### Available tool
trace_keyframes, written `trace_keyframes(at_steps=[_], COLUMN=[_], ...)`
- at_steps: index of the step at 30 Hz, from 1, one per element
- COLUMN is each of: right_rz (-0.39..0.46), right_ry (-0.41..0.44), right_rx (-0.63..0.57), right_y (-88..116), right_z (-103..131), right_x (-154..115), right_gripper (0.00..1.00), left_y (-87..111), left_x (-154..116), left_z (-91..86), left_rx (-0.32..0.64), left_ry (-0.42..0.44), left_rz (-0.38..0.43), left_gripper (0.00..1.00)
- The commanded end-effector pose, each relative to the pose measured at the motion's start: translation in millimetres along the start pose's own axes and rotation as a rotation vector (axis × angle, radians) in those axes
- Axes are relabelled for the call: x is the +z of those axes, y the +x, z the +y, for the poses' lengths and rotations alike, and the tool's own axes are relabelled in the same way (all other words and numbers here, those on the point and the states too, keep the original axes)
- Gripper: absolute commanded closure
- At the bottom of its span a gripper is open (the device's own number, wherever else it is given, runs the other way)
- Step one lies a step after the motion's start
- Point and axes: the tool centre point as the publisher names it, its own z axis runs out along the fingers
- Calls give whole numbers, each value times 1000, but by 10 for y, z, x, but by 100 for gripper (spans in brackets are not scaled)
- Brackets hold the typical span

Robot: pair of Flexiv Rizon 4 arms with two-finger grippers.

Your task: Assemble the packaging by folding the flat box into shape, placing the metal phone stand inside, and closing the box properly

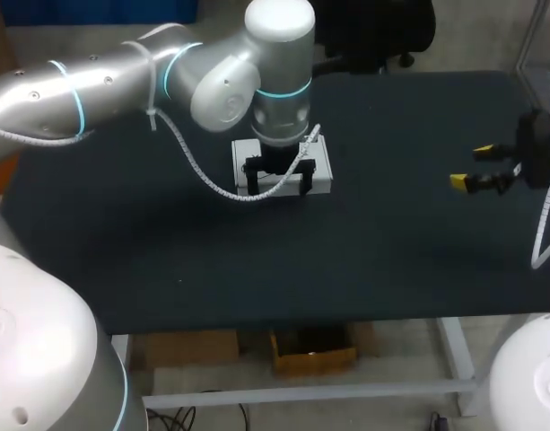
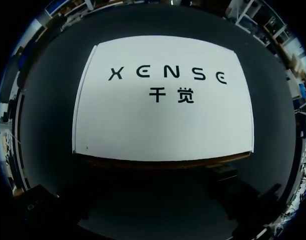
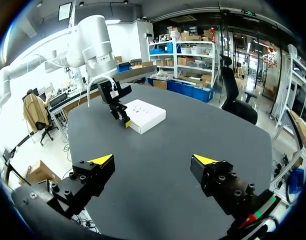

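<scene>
The white cardboard box [image 1: 321,167] lies flat and closed-looking on the dark table [image 1: 391,251], left of the middle; no phone stand is visible. The left gripper [image 1: 278,180] stands over the box's near edge, its fingers apparently spread wide and clasping nothing. The right gripper [image 3: 157,160] hangs wide open and empty, well apart. The box is probably light, its thin lid smooth and easily dented, so holding it by opposite side walls seems safest.

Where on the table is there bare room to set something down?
Bare: the front strip of the table between the box and the near edge, and the stretch between the box and the right gripper. Crowded only at the box, where the left gripper is.
</scene>
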Motion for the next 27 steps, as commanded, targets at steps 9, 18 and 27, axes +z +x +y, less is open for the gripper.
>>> trace_keyframes(at_steps=[9,18,27], right_rz=[4,4,4], right_ry=[-8,-8,-8], right_rx=[-2,-2,-2], right_y=[2,2,2], right_z=[-15,-15,-15], right_x=[-17,-17,-17], right_gripper=[0,0,0], left_y=[10,-22,-29], left_x=[-4,18,55], left_z=[-366,-691,-932], left_rx=[-2,3,4], left_ry=[-8,-21,-28], left_rz=[-12,3,8], left_gripper=[0,0,0])
